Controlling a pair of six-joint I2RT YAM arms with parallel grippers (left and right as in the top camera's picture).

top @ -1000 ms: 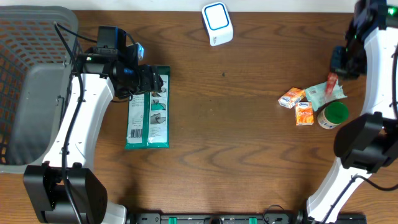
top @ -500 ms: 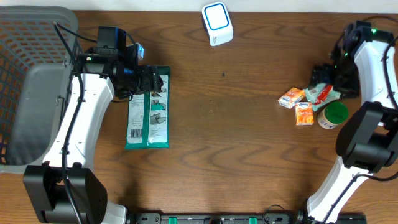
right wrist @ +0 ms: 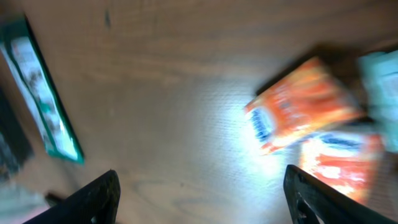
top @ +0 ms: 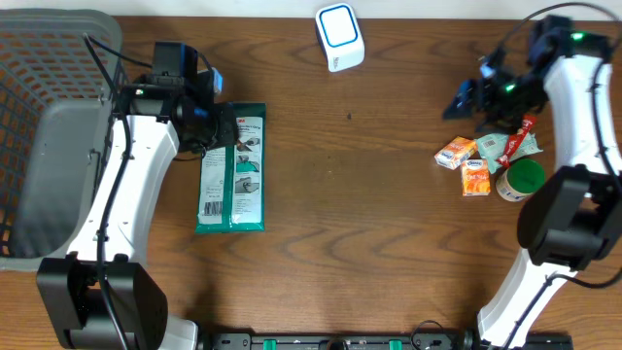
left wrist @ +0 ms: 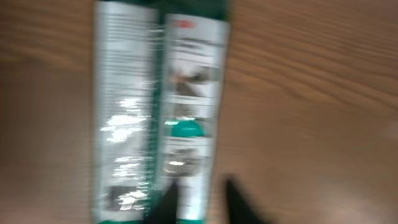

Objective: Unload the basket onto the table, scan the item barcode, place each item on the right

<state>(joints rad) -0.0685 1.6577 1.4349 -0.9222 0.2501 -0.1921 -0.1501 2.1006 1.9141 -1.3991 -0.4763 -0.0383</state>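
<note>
Brown wood-grain table [top: 389, 243], grey mesh basket [top: 49, 58] at left.

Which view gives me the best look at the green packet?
Overhead: it shows almost all of the packet, flat and sharp, with its print legible as blocks. The left wrist view is closer, but the packet is blurred there and runs out of frame. The right wrist view catches only a blurred sliver at its left edge.

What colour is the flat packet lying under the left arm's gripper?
The packet is green with white printed panels. It shows best in the overhead view.
</note>
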